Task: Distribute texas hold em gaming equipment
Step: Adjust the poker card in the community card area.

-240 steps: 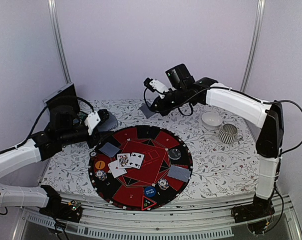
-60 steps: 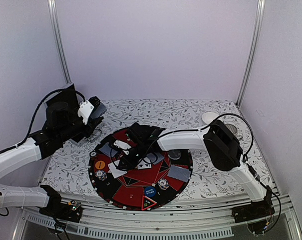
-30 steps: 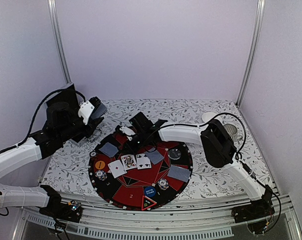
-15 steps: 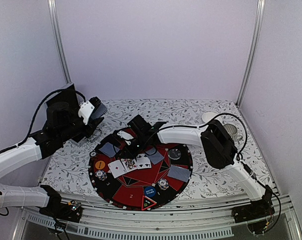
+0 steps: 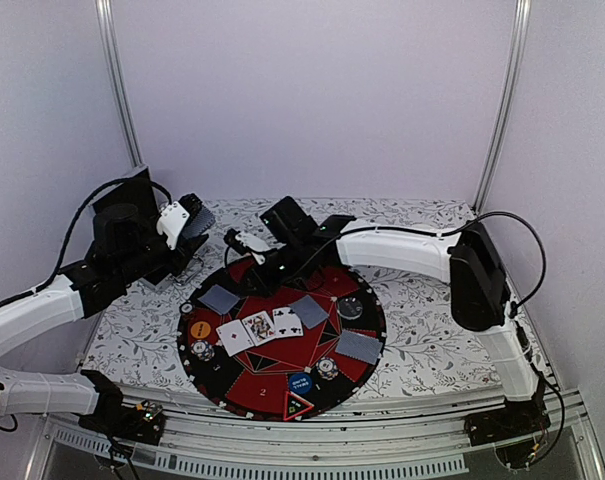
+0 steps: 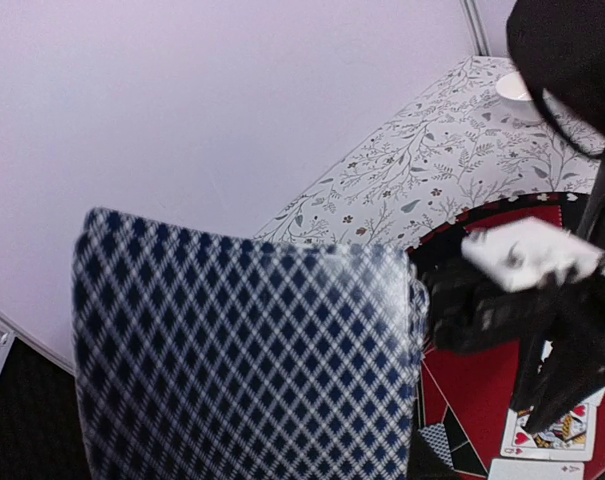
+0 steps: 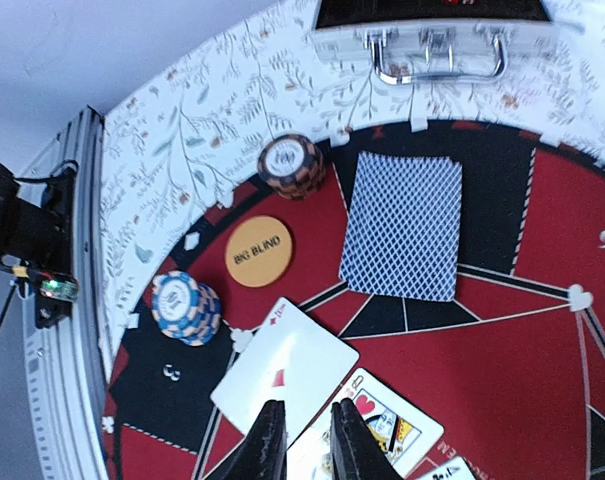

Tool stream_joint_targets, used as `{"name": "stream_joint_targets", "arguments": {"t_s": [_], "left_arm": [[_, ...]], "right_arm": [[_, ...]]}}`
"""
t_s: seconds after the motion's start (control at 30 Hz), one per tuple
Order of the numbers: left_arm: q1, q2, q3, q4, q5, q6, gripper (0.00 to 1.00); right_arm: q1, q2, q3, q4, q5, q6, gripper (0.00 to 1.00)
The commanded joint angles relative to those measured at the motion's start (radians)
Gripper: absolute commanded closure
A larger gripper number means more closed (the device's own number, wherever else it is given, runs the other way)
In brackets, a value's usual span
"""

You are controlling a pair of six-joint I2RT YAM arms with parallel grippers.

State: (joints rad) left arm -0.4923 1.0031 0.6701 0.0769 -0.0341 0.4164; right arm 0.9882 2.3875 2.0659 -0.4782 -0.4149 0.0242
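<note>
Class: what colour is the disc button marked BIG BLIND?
The disc button is orange with dark lettering, clearest in the right wrist view.

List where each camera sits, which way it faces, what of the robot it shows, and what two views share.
Top external: high behind the bases, looking down on the poker mat; both arms show.
Left wrist: on the left wrist, facing the back wall past its held blue-backed cards; own jaws hidden.
Right wrist: above the mat's left side, looking down; own jaws at the bottom edge.
Shared: the orange big-blind button shows in right wrist and top external.
</note>
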Motion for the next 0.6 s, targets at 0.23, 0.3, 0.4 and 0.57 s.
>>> {"name": "stream_joint_targets", "arguments": {"t_s": [0.23, 0.3, 0.4, 0.57], "left_arm": [[0.008, -0.004, 0.011, 0.023, 0.015, -0.007, 0.58], [0.009, -0.004, 0.011, 0.021, 0.019, -0.006, 0.58], [0.009, -0.001, 0.011, 0.018, 0.018, -0.006, 0.58], [0.009, -0.001, 0.009, 0.019, 0.016, -0.005, 0.58]], "right_arm": [[-0.033, -0.315, -0.402, -0.049, 0.34, 0.097, 0.66], [-0.034, -0.289, -0.396, -0.083, 0.416, 0.09, 0.6], [-0.034, -0.217, -0.338, -0.139, 0.455, 0.078, 0.51], [-0.034, -0.13, -0.293, -0.154, 0.496, 0.071, 0.52]]}}
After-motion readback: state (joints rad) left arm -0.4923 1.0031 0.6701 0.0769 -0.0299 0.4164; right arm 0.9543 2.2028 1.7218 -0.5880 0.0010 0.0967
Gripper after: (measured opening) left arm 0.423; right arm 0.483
